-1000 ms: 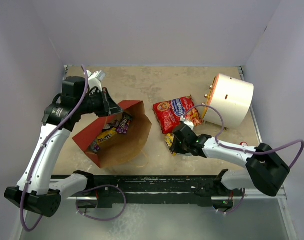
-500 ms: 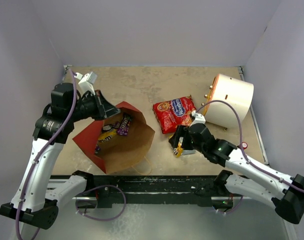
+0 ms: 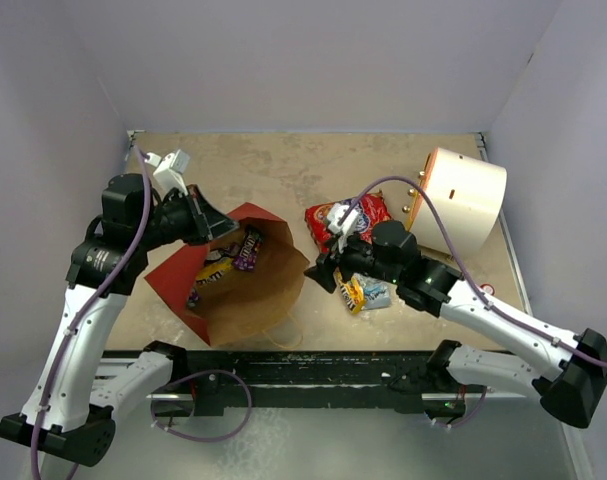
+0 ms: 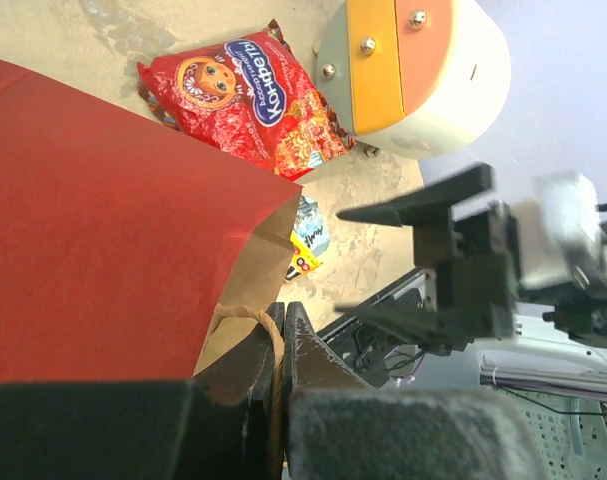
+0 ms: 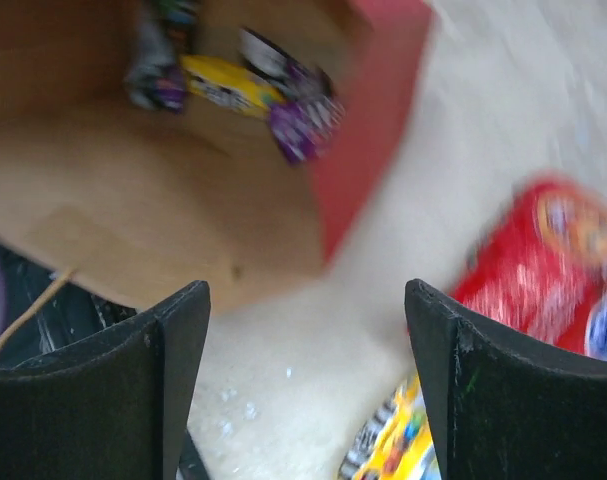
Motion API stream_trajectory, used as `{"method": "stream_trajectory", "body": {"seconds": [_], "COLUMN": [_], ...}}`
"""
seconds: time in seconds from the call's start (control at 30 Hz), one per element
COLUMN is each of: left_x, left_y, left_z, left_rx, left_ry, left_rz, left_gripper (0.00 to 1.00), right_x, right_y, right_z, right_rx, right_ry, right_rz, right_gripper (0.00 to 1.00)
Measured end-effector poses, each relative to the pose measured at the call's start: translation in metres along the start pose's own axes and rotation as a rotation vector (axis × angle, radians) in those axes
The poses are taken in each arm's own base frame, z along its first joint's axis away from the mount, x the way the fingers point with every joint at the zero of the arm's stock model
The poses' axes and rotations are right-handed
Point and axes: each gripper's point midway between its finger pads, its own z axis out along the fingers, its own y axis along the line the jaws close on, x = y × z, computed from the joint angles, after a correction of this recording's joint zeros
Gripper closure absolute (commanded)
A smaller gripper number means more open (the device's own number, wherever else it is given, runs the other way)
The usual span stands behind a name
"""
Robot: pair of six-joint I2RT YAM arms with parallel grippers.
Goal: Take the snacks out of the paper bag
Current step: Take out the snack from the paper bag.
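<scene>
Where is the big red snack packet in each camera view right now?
Top external: mid-table, the red packet right of the paper bag, partly under the right arm.
Left wrist: top centre, beyond the bag's red wall.
Right wrist: blurred at right edge; bag's brown inside at left.
Shared landmark: the paper bag.

right wrist view: blurred | red packet (image 5: 548, 260): cut off at edge | wrappers (image 5: 228, 92): print unreadable

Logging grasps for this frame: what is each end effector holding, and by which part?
The left end effector is shut on the paper bag, pinching the rim of its open mouth. The right end effector is open and holds nothing.
</scene>
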Motion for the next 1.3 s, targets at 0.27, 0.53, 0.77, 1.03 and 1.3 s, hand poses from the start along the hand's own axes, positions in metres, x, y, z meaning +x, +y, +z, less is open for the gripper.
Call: {"method": "stream_trajectory", "body": {"seconds": [0.27,0.53,0.77,1.03,1.3], "left_x": [-0.004,-0.008,-0.016,-0.019,-0.019], "left_y": [0.005,0.009,0.001,-0.004,-0.004], "left_z": [0.01,0.022,0.017,0.014,0.014], "left_rx": [-0.015,-0.028,-0.01,-0.004,-0.005], "left_ry": [0.007,0.027,0.008,-0.001,0.001], "left_rz": [-0.006,-0.019,-0.009,-0.012,-0.028], "left_gripper": [1.0,1.0,1.0,1.0,1.0], "right_x": [-0.062,0.004,0.046,0.088,0.08], "right_y": [0.106,0.139,0.11,0.08,0.053], "right_z": [0.031,0.119,0.185,0.226,0.251], "right_rx": [-0.45,-0.526,-0.34,-0.171,-0.004], "right_ry": [-0.173,-0.079,-0.01,0.067,0.059], "right_rz": [-0.659,-0.813,-0.776,-0.708,-0.646], "right_gripper": [0.19,0.16,0.15,0.16,0.26]}}
